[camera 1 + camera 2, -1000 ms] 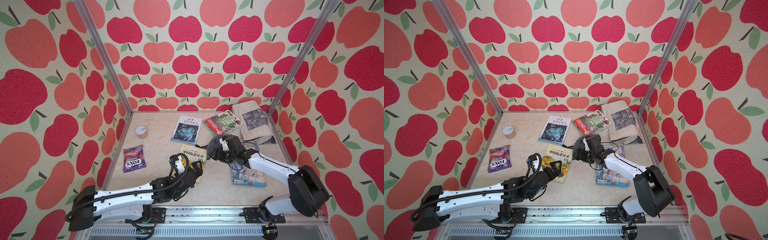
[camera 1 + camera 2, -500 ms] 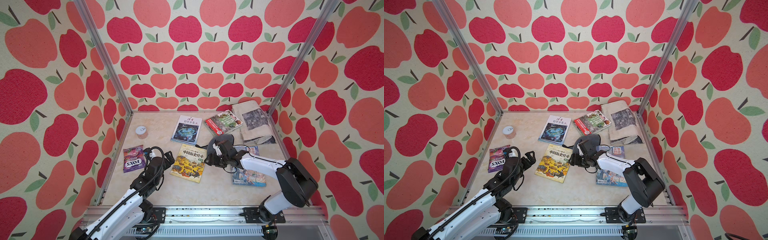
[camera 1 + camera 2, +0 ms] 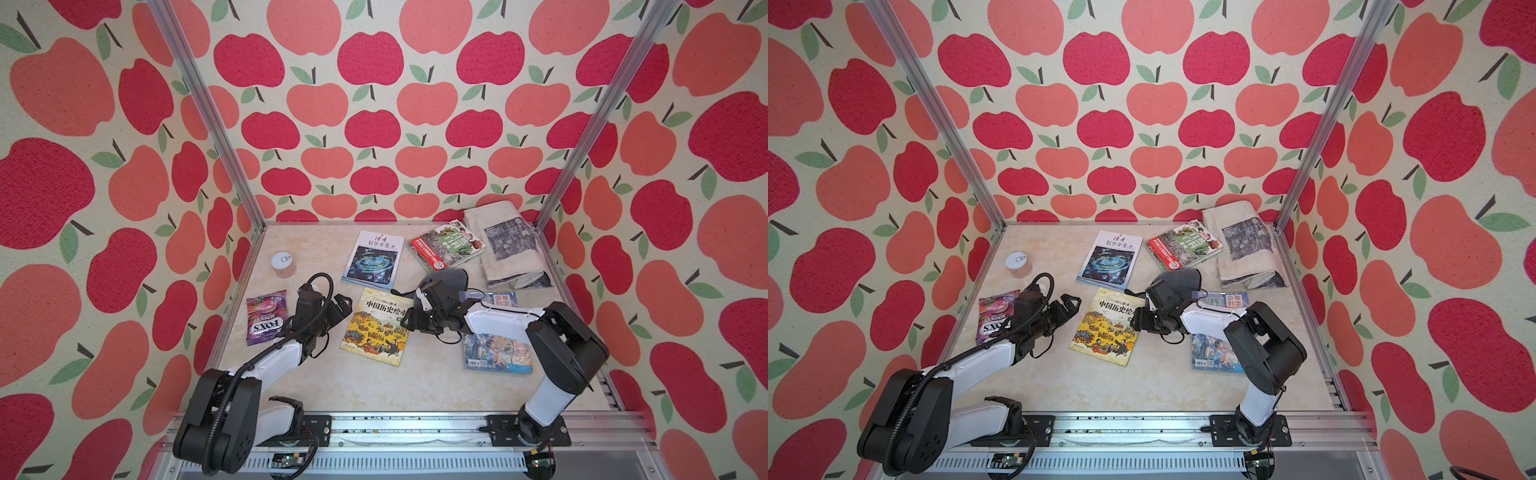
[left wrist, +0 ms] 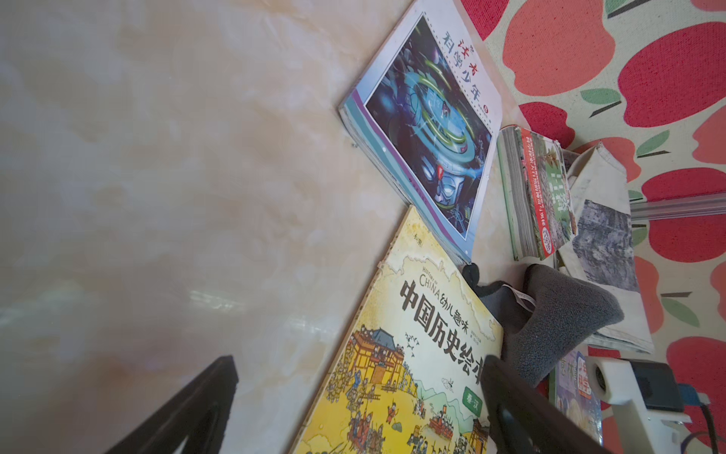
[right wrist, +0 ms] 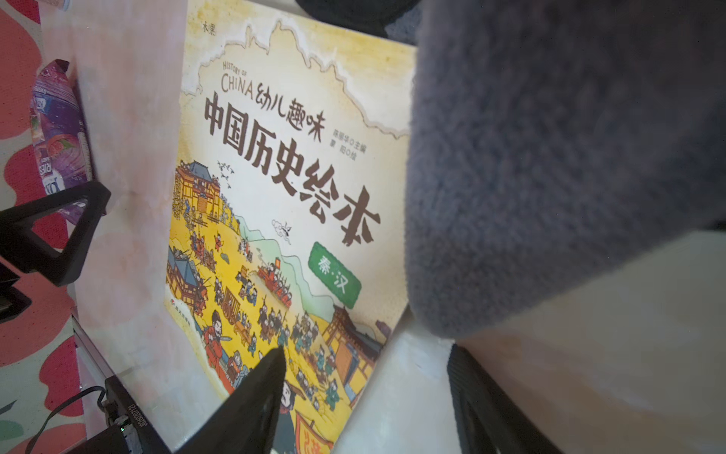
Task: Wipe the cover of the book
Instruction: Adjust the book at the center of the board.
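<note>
The book [image 3: 376,328] with a yellow picture cover lies flat mid-table, seen in both top views [image 3: 1105,328] and both wrist views [image 4: 408,353] [image 5: 275,204]. A grey cloth [image 3: 448,279] bunches up just behind my right gripper [image 3: 406,322], at the book's right edge. In the right wrist view the cloth [image 5: 550,157] hangs past one fingertip, not between the jaws, and the right gripper [image 5: 365,350] stands open over the book's corner. My left gripper [image 3: 341,306] is open, just left of the book, empty.
A blue science book [image 3: 374,259], a red-green book [image 3: 444,245] and a folded printed cloth lie at the back. A comic book [image 3: 496,353] lies under the right arm. A purple sweets bag [image 3: 266,316] and a small jar [image 3: 283,265] sit at the left wall.
The left arm has pulled back off the book's lower left corner to its left side. The right gripper has shifted left to the book's right edge.
</note>
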Robot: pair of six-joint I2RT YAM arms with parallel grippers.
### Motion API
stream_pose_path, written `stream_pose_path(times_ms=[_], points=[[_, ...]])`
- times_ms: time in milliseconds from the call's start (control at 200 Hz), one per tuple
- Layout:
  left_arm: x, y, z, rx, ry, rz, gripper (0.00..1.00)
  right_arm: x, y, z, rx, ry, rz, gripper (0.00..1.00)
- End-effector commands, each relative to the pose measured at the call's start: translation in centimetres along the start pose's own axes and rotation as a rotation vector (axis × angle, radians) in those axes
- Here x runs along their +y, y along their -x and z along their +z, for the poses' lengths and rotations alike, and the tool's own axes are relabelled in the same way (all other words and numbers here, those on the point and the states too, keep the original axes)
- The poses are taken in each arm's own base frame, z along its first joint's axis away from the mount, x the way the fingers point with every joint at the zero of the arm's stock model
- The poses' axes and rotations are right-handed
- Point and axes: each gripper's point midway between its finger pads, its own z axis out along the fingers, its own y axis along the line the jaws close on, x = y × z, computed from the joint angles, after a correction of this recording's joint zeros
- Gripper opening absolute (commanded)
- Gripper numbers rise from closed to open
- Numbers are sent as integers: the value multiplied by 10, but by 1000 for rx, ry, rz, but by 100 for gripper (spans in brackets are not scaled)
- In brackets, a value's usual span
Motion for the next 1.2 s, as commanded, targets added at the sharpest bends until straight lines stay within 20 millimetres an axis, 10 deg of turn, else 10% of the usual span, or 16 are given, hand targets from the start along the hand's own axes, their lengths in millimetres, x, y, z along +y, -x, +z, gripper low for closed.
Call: stream_pose_path(times_ms=[0, 280, 681, 966, 1196], points=[[-25, 7, 16, 37, -131, -27, 99, 3, 7, 9, 2, -8, 1, 66], [-7, -30, 36, 171, -140, -119, 99, 12, 4, 24, 79, 25, -55, 61], [-10, -86, -21, 227, -65, -50, 100, 5, -22, -15, 144, -53, -229, 63], [11, -75, -42, 143, -16, -70, 100, -9, 49, -99, -108, -411, -465, 91], [2, -71, -28, 149, -50, -77, 100, -22, 115, -114, -227, -648, -549, 99]])
